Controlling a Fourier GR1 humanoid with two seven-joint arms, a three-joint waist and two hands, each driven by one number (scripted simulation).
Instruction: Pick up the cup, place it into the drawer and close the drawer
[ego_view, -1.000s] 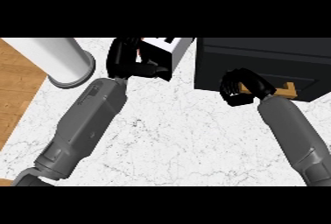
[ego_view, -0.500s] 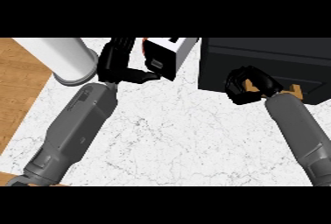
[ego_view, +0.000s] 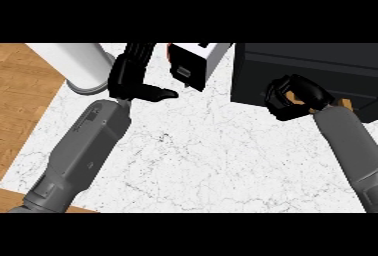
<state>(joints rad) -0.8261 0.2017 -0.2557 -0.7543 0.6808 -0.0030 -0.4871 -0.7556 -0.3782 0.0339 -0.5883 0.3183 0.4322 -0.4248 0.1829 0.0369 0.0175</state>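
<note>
My right hand (ego_view: 294, 97) is curled at the front edge of the black drawer cabinet (ego_view: 310, 65). A small tan thing, apparently the drawer's handle (ego_view: 298, 97), shows between its fingers; most of it is hidden. A tan strip of the drawer (ego_view: 341, 103) peeks out beside the wrist, and I cannot tell how far the drawer is open. My left hand (ego_view: 133, 80) is open at the upper left, fingers straight up and thumb pointing right, holding nothing.
A tall white cylinder (ego_view: 85, 65) stands at the back left on the edge of the white marble top (ego_view: 199, 160). A white box with black and red parts (ego_view: 198, 61) sits between the left hand and the cabinet. Wooden floor (ego_view: 26, 85) lies to the left.
The left hand has drawn left, away from the white box, and its fingers have straightened. The right hand has stayed curled at the cabinet's front.
</note>
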